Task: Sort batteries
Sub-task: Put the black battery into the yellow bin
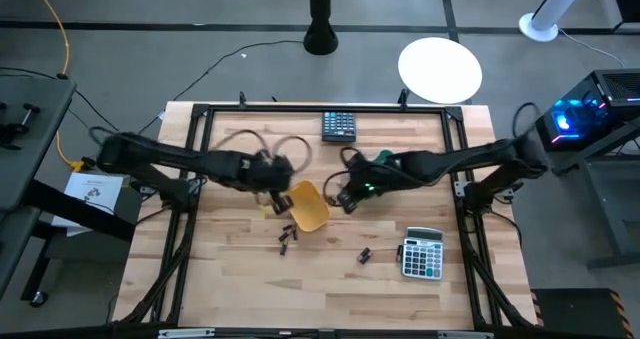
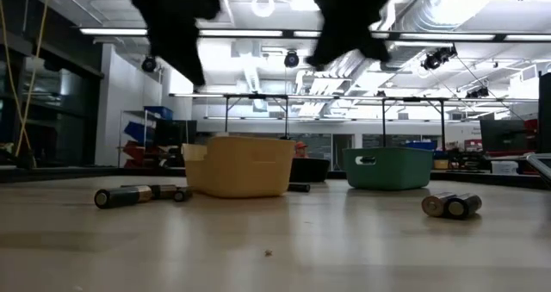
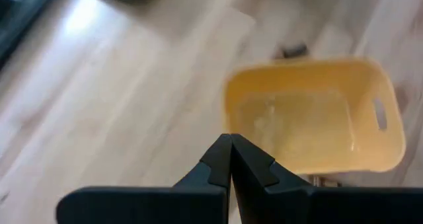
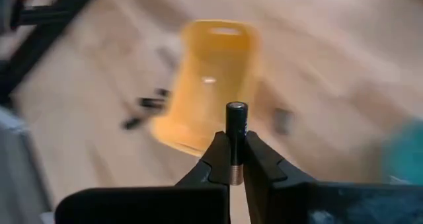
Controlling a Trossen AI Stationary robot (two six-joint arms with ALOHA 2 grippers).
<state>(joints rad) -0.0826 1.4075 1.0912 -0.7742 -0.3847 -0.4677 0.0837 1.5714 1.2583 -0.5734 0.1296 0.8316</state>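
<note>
The right gripper (image 4: 236, 159) pinches one battery (image 4: 236, 128) upright between its fingers, to the right of the yellow tray (image 4: 208, 85). The left gripper (image 3: 230, 159) hangs beside that tray with jaws pressed together, empty. The low view shows the loose batteries (image 2: 138, 194) lying flat on the wooden table (image 2: 275, 249), two more (image 2: 452, 206) apart to the other side, and the teal tray (image 2: 387, 167) behind. From above, two calculators (image 1: 338, 125) sit on the table.
</note>
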